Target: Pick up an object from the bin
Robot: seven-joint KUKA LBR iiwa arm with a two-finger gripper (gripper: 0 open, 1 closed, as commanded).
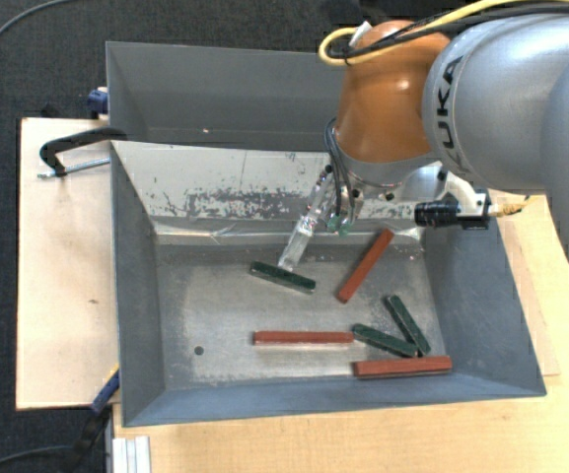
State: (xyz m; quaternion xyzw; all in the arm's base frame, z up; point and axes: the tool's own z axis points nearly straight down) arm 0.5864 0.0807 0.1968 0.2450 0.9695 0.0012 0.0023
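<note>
Arm over the bin, gripper down at a green bar.
The bar lies flat mid-floor, left of a slanted red bar. Whether the gripper is open or closed, I cannot tell. A thin, flat bar could slip or pivot out of an off-centre grip.

Silver-grey KUKA arm, glossy orange wrist cover, yellow cable on top.

Dark charcoal carpeted floor, seen beyond the far side of the work area and continuing down the left side. A thin pale grey cable curves loosely across it at upper left.
</note>
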